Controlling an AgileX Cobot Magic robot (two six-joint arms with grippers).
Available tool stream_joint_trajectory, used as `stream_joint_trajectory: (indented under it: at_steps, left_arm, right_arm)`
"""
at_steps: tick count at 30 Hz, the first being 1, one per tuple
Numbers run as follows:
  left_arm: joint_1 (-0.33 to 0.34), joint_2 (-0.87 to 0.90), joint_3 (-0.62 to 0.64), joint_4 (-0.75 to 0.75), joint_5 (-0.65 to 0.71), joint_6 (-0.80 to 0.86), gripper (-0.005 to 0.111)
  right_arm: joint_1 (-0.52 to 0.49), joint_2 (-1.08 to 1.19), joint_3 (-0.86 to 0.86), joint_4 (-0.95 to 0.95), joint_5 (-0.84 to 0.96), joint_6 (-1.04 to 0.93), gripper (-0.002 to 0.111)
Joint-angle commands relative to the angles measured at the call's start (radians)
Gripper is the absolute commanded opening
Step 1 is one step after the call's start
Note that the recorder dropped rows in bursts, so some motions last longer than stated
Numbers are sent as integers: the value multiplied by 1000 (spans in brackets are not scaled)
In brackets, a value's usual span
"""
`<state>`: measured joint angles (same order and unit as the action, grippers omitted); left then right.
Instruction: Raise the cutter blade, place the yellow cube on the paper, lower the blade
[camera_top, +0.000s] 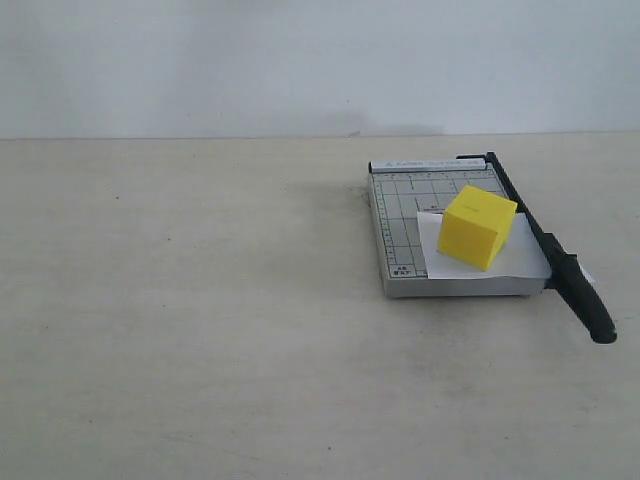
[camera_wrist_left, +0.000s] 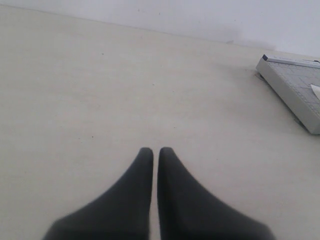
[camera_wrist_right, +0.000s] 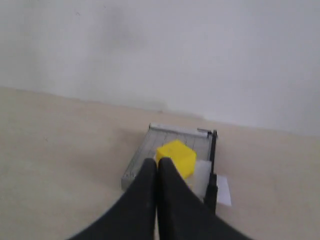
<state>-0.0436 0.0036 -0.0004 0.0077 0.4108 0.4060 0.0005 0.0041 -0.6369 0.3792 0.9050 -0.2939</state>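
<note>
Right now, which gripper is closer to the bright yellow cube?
Probably right. The right gripper points straight at the bright yellow cube; the left gripper sits off sideways over the beige table.

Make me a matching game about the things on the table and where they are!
Things:
1. yellow cube
2. paper
3. cutter blade
4. left tool

Places or states:
A. lowered along the edge of the base
B. shut, over bare table, away from the cutter
C. sitting on the paper
D. lying flat on the grey cutter base

Right pairs: 1-C, 2-D, 3-A, 4-B.
</note>
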Motion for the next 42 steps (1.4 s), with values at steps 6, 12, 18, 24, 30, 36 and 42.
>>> stream_joint_trajectory:
  at_steps: [6, 12, 18, 24, 30, 36, 42]
  left_arm:
    - [-1, -4, 0, -8, -3, 5, 4]
    - [-1, -4, 0, -8, -3, 5, 4]
    - [-1, -4, 0, -8, -3, 5, 4]
    - [-1, -4, 0, -8, -3, 5, 4]
    - [-1, -4, 0, -8, -3, 5, 4]
    - [-1, -4, 0, -8, -3, 5, 4]
    - [-1, -4, 0, -8, -3, 5, 4]
  right_arm:
    - [-4, -4, 19, -76, 113, 141, 0]
    - [-4, -4, 19, -76, 108, 141, 0]
    - [-4, -4, 19, -76, 108, 141, 0]
    - [-4, -4, 44, -76, 87, 141, 0]
    - [-4, -4, 175, -74, -335, 141, 0]
    - [-2, -4, 321, -74, -820, 141, 0]
    - [-2, -4, 475, -104, -876, 141, 0]
